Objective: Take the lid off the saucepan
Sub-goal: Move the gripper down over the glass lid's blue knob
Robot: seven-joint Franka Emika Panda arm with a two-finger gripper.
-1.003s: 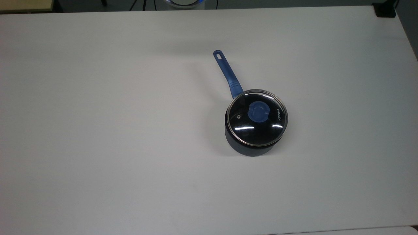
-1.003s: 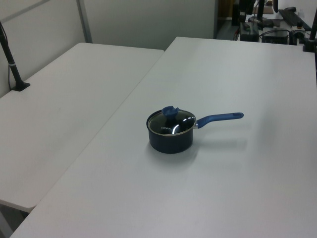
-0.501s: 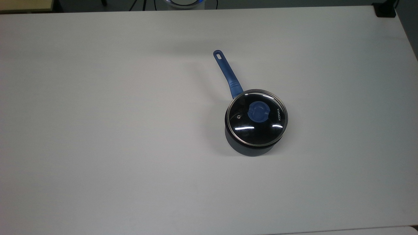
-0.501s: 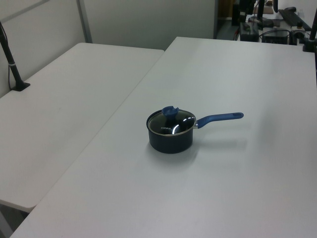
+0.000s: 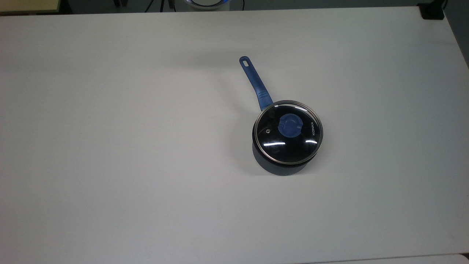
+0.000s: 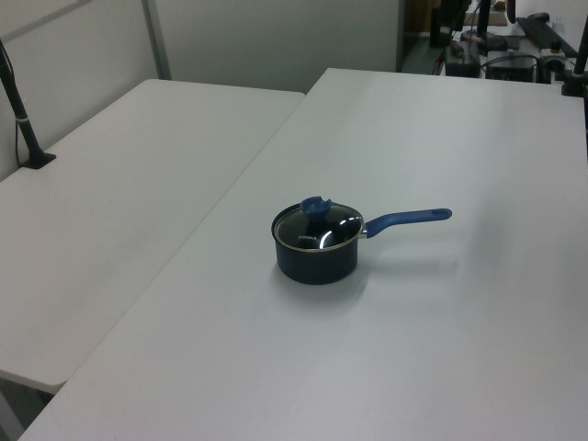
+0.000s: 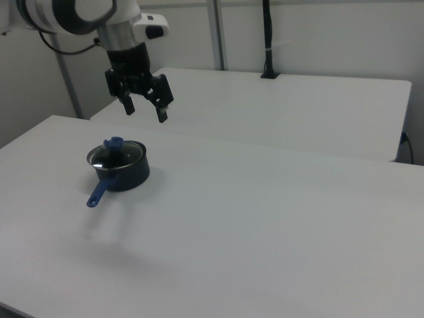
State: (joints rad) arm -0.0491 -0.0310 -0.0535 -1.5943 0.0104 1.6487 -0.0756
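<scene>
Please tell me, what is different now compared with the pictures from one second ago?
Nothing visibly changed. The lid sits on the saucepan in the same place on the table, handle pointing the same way.

Saucepan (image 7: pixel 122 173): dark, stood on a white table (image 7: pixel 265 218), blue handle pointing toward the right view's lower left. Lid (image 7: pixel 116 154): seated on the pan, blue knob up. Gripper (image 7: pixel 146 110): black, fingers spread apart, hung in the air off to the side of the pan, higher than it, touching nothing.
</scene>
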